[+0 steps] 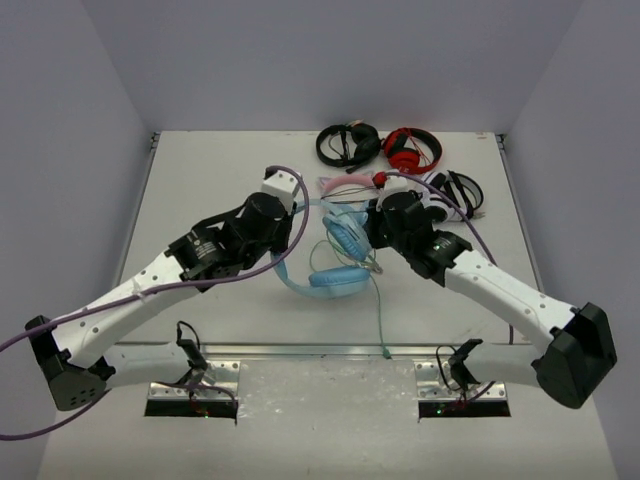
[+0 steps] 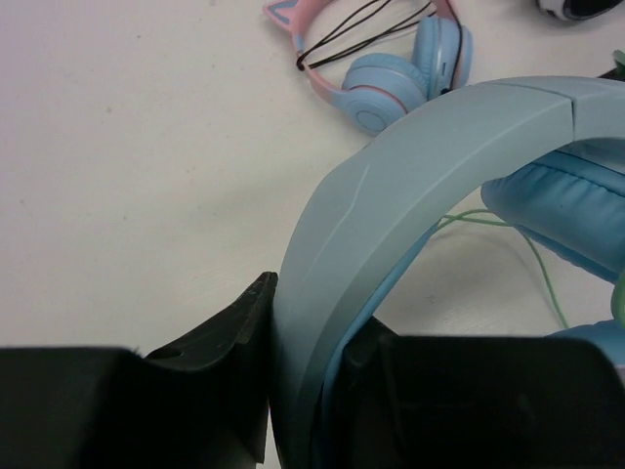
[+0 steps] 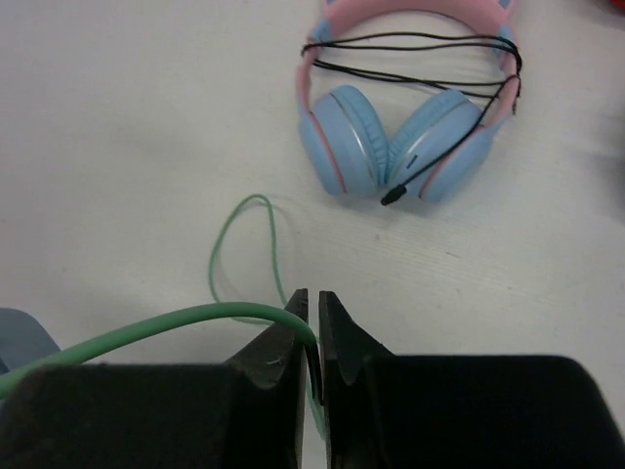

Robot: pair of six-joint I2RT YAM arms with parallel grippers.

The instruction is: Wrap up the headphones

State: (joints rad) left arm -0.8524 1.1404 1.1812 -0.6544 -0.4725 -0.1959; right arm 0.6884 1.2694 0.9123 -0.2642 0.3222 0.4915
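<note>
Midway across the table [image 1: 200, 190], the left gripper [image 2: 312, 327] clamps the blue headphones [image 2: 439, 137] by the headband while the right gripper [image 3: 312, 305] pinches their green cable [image 3: 146, 327] between near-closed fingers.

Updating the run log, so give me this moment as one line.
left claw: shut on headphones headband | right claw: shut on cable | cable: partly wrapped, the rest trailing loose

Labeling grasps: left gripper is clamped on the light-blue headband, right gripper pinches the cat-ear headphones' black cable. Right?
Not the black cable. The right gripper pinches the pale-green cable, as the right wrist view shows; the black cable is wound on the cat-ear headphones, apart from the jaws. The left gripper is clamped on the light-blue headband.
</note>
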